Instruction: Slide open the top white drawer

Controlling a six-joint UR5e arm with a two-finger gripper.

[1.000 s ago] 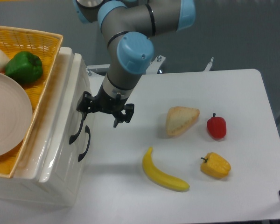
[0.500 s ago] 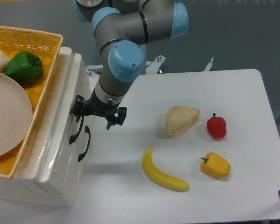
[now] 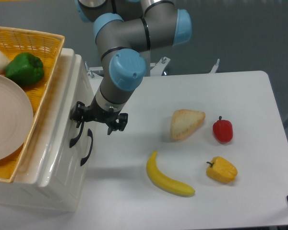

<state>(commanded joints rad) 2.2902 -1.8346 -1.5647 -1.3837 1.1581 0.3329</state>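
No text, label, brand, number or sign can be read anywhere in the view.

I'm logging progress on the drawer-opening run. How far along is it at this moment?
Done: the gripper is at the cabinet front, level with the top white drawer, its fingers spread open, one by the upper black handle. In hand: lining up on that handle; no grasp shows. Left: closing on the handle and pulling, since the drawer looks flush with the cabinet, not slid out.
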